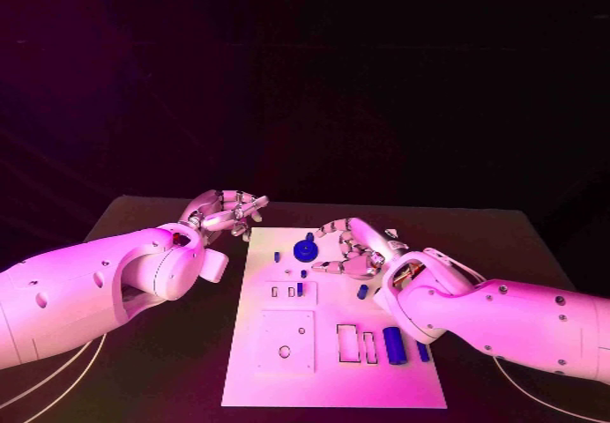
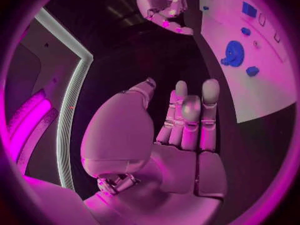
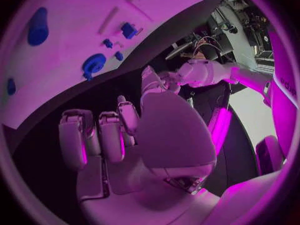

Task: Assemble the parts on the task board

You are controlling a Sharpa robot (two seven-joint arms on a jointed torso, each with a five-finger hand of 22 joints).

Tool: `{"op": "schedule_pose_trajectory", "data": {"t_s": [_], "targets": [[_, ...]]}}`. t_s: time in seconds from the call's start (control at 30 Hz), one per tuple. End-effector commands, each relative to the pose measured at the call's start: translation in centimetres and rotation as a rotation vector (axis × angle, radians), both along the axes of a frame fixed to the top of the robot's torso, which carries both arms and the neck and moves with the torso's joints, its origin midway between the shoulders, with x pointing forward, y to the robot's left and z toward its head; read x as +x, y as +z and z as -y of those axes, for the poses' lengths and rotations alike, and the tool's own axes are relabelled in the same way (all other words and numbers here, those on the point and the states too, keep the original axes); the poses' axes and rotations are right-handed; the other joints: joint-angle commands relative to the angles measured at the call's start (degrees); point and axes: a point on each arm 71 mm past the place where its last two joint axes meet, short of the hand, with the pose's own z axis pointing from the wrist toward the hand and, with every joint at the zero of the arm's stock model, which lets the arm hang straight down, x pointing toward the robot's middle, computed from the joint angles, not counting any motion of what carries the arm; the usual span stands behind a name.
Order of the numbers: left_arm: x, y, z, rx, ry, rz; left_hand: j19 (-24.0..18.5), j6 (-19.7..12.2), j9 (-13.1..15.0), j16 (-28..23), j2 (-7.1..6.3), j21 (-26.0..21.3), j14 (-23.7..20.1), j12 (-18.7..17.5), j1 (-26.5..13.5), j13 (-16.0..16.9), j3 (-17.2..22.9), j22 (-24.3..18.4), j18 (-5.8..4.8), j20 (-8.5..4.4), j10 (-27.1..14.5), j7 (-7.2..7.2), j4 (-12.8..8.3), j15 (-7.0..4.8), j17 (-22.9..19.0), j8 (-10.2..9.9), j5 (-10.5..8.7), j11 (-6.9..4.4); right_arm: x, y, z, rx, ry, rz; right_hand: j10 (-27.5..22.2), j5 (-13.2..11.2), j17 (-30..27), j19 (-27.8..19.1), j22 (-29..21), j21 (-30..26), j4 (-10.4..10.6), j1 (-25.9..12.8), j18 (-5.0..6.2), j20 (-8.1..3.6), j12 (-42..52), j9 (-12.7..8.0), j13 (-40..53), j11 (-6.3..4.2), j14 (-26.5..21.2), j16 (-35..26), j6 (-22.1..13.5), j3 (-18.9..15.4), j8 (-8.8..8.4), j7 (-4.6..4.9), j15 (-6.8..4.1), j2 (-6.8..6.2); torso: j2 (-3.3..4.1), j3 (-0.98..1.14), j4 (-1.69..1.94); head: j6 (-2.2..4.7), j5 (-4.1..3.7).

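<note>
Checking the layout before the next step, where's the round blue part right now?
Head view: round blue part sits on the task board at its far end, just left of the right hand.

A robotics lab: black table (image 1: 509,238), cabled equipment racks (image 3: 250,20) (dark room).

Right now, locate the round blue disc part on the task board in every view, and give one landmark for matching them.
Head view: round blue disc at the task board's far end, between the hands.
Left wrist view: disc on the board beyond the fingertips.
Right wrist view: disc near the board's edge.
Shared landmark: small blue peg beside it.
</note>
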Motion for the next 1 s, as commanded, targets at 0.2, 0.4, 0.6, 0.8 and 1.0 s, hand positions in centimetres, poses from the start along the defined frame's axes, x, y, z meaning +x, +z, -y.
{"op": "schedule_pose_trajectory", "data": {"t_s": [0.2, 0.4, 0.6, 0.8, 1.0], "targets": [[-1.1, -2.1, 1.3, 0.455, -0.246, -0.201, 10.6, 2.1, 5.0, 11.0, 2.01, 10.4, 9.3, 14.1, -9.7, 10.5, -1.6, 17.6, -3.08, -2.08, 4.1, -3.09, 0.6, -2.31, 16.6, 8.6, -0.15, -2.82, 1.2, 2.1, 4.8, 0.173, -0.072, -0.055, 0.0, 1.1, 6.7, 3.8, 13.3, 0.2, -0.1, 0.0, 0.33, 0.11, 0.6, 0.2, 0.1, -0.42, 4.1, -0.3, 0.8, 0.4, 0.45, -0.12, -0.10, 0.77, -0.36, 0.14, -0.06, -0.36, 0.34], [-1.4, -3.0, 2.2, 0.693, -0.358, -0.299, 12.1, 2.7, 6.5, 12.0, 2.76, 11.5, 10.3, 16.7, -9.5, 14.0, -1.6, 19.9, -3.50, -2.61, 6.4, -3.86, 0.5, -2.95, 18.7, 10.2, -0.11, -3.53, 2.0, 2.2, 7.3, 0.234, -0.147, -0.110, 0.0, 2.2, 6.6, 3.5, 13.1, -0.5, -0.2, 0.0, 0.48, -0.15, 0.7, 0.5, -0.1, -0.81, 4.1, -0.3, 2.2, 0.7, 1.54, -0.57, -0.42, 1.44, -0.47, 0.28, -0.02, -0.63, 0.56], [-0.8, -2.9, 3.8, 0.858, -0.430, -0.306, 12.6, 3.4, 9.4, 13.0, 3.38, 12.0, 11.3, 19.6, -9.8, 17.9, -1.5, 20.8, -3.65, -3.25, 8.9, -4.78, 0.6, -3.70, 20.8, 12.8, -0.17, -4.37, 2.7, 2.2, 8.7, 0.273, -0.196, -0.138, 0.0, 2.2, 6.5, 3.4, 13.0, -0.8, -0.2, -0.1, 0.56, -0.22, 0.7, 0.6, -0.1, -0.90, 4.1, -0.4, 2.5, 0.7, 1.82, -0.67, -0.49, 1.55, -0.39, 0.24, -0.03, -0.74, 0.77], [0.0, -2.5, 5.5, 0.924, -0.452, -0.286, 12.6, 2.7, 10.7, 12.6, 3.31, 12.0, 10.9, 19.3, -11.5, 17.3, -2.5, 20.8, -3.67, -3.45, 8.2, -4.81, 0.7, -3.79, 20.0, 13.2, -0.19, -4.41, 2.9, 2.2, 9.2, 0.279, -0.212, -0.147, -0.1, 2.2, 6.5, 3.4, 13.0, -0.9, -0.2, -0.1, 0.57, -0.23, 0.6, 0.6, -0.2, -0.91, 4.1, -0.4, 2.5, 0.7, 1.85, -0.68, -0.51, 1.56, -0.38, 0.19, -0.09, -0.90, 0.88], [0.7, -2.1, 7.0, 0.951, -0.465, -0.268, 12.5, 2.2, 11.3, 12.5, 3.45, 11.9, 10.8, 19.0, -12.4, 17.0, -3.2, 20.7, -3.67, -3.47, 7.8, -4.73, 0.7, -3.74, 19.8, 13.3, -0.20, -4.34, 3.1, 2.1, 9.4, 0.276, -0.219, -0.155, -0.2, 2.2, 6.5, 3.3, 12.9, -0.9, -0.1, -0.4, 0.58, -0.27, 0.5, 0.6, -0.3, -0.92, 4.1, -0.4, 2.4, 0.6, 1.90, -0.69, -0.54, 1.53, -0.39, 0.26, -0.11, -1.15, 1.01]]}}
